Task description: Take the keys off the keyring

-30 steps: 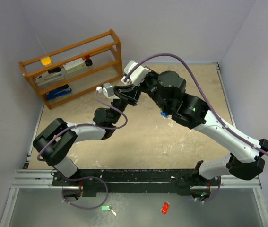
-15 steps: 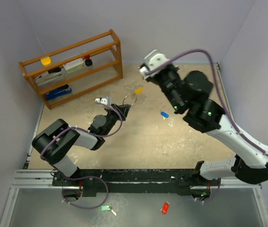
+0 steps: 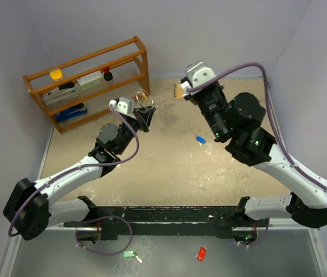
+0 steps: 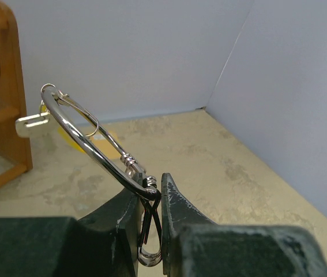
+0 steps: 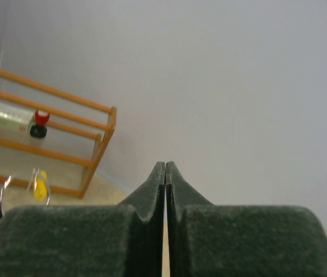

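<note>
My left gripper is shut on the keyring, pinching its wire loop between the fingertips so the ring stands up and to the left. A silver key and a yellow-headed key hang at the ring's far end. From above, the left gripper holds the keyring near the shelf. My right gripper is raised at the back, apart from the ring, and its jaws are shut with nothing seen in them. A blue-headed key lies loose on the table.
A wooden shelf holding small items stands at the back left, close to the held ring. A green tag and a red tag lie below the table's near edge. Walls close in the back and right sides.
The two grippers, together at the ring a second ago, have parted. The right gripper rose and swung to the back right. The left arm stretched out, carrying the keyring toward the shelf.
</note>
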